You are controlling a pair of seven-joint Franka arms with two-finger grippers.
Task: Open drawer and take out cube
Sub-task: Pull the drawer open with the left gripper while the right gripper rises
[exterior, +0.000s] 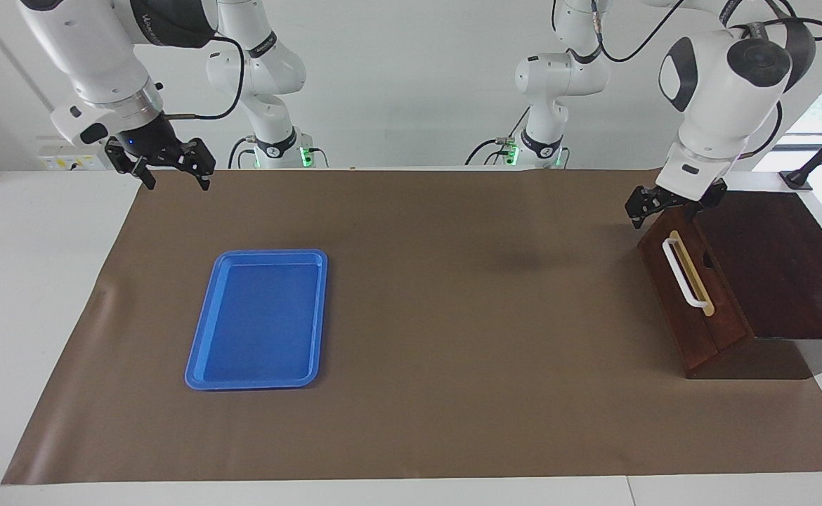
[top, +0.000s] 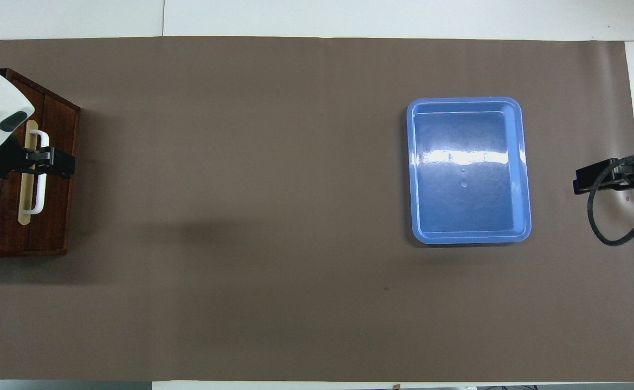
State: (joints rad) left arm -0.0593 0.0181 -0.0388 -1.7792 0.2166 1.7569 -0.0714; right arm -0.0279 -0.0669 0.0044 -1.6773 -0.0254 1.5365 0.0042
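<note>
The drawer [exterior: 674,302] is shut in its dark wooden box [exterior: 776,267] at the left arm's end of the table, with its white bar handle [exterior: 685,275] facing the middle of the table. No pale interior shows. The yellow cube is hidden. My left gripper [exterior: 672,204] is open and hangs over the middle of the handle, just above the drawer front. In the overhead view my left gripper [top: 46,162] lies across the handle [top: 38,189]. My right gripper [exterior: 174,176] is open and empty, raised over the right arm's end of the table, and waits.
A flat blue tray [exterior: 200,351], empty, lies on the brown mat [exterior: 453,316] toward the right arm's end; it also shows in the overhead view [top: 522,162]. White table surface borders the mat on all sides.
</note>
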